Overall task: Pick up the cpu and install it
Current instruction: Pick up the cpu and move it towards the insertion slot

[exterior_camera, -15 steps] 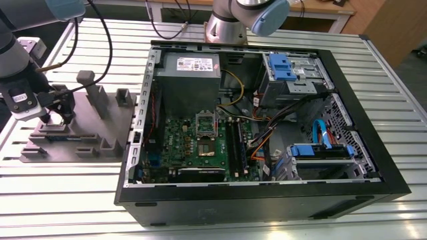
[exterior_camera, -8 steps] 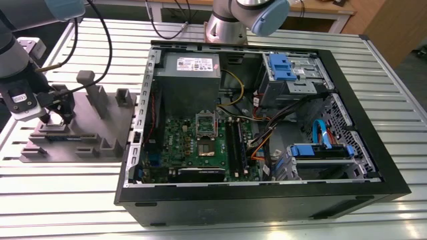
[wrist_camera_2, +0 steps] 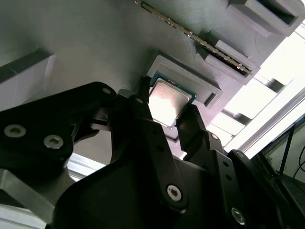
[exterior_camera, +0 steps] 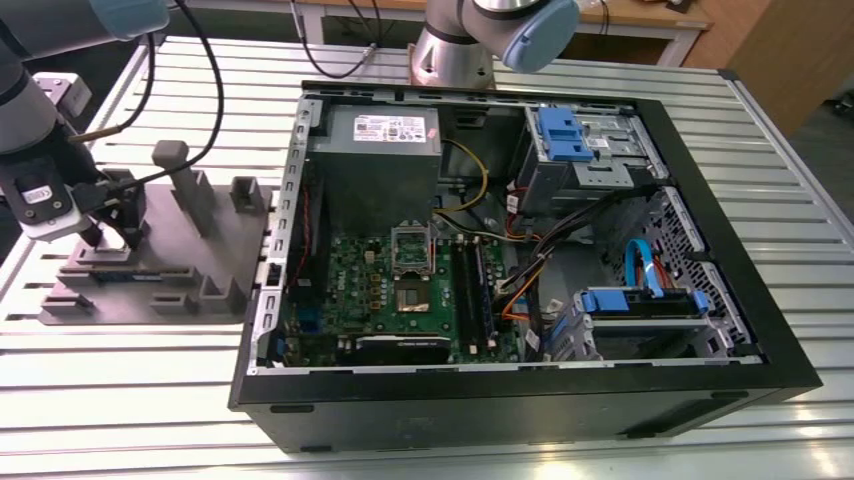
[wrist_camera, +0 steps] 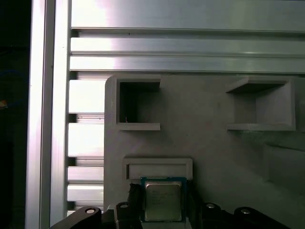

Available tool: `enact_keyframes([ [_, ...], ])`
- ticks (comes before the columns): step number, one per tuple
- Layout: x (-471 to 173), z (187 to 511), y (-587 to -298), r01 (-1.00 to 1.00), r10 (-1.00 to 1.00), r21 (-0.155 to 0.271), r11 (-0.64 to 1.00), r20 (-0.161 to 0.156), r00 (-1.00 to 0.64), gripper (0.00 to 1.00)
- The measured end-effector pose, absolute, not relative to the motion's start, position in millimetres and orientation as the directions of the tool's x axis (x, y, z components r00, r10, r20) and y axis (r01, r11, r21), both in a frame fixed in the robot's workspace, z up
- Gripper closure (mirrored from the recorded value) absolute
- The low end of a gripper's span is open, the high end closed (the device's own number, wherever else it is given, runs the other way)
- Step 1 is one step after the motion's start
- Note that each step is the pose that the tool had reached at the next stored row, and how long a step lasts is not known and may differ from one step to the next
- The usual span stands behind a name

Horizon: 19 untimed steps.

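Note:
The cpu, a small square chip with a shiny metal top on a green edge, lies in a shallow recess of the grey holder block. My gripper is down over it, one black finger against each of two opposite edges, so it is shut on the cpu while the chip still rests in its recess. In the exterior view the gripper stands at the left end of the holder block. The green motherboard with its socket lies inside the open computer case, well to the exterior view's right.
The black computer case holds a grey power supply, blue drive bays and loose cables. The holder block has raised posts and pockets. Everything sits on a slatted aluminium table. Another arm's base stands behind the case.

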<state>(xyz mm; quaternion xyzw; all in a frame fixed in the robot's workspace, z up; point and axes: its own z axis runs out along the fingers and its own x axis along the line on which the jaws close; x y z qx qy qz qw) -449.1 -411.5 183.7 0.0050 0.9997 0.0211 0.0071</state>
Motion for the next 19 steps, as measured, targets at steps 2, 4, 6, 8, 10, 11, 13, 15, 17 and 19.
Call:
enact_keyframes([
  [2,-449.2,183.9,-411.5,0.010,0.010,0.042,0.999,-0.014,-1.000,0.53],
  [4,-449.2,183.9,-411.5,0.010,0.010,0.042,0.999,-0.014,-1.000,0.53],
  [6,-449.2,183.7,-411.5,0.010,0.010,0.042,0.999,-0.014,-1.000,0.53],
  [8,-449.2,183.4,-411.5,0.010,0.010,0.042,0.999,-0.014,-1.000,0.53],
  [10,-449.2,183.3,-411.5,0.010,0.010,0.042,0.999,-0.014,-1.000,0.53],
  [11,-449.2,183.3,-411.5,0.010,0.010,0.042,0.999,-0.014,-1.000,0.53],
  [13,-449.2,183.3,-411.5,0.010,0.010,0.042,0.999,-0.014,-1.000,0.53],
  [15,-449.2,183.2,-411.5,0.010,0.010,0.042,0.999,-0.014,-1.000,0.51],
  [17,-449.2,183.2,-411.5,0.010,0.010,0.042,0.999,-0.014,-1.000,0.45],
  [19,-449.2,183.2,-411.5,0.010,0.010,0.042,0.999,-0.014,-1.000,0.45],
])
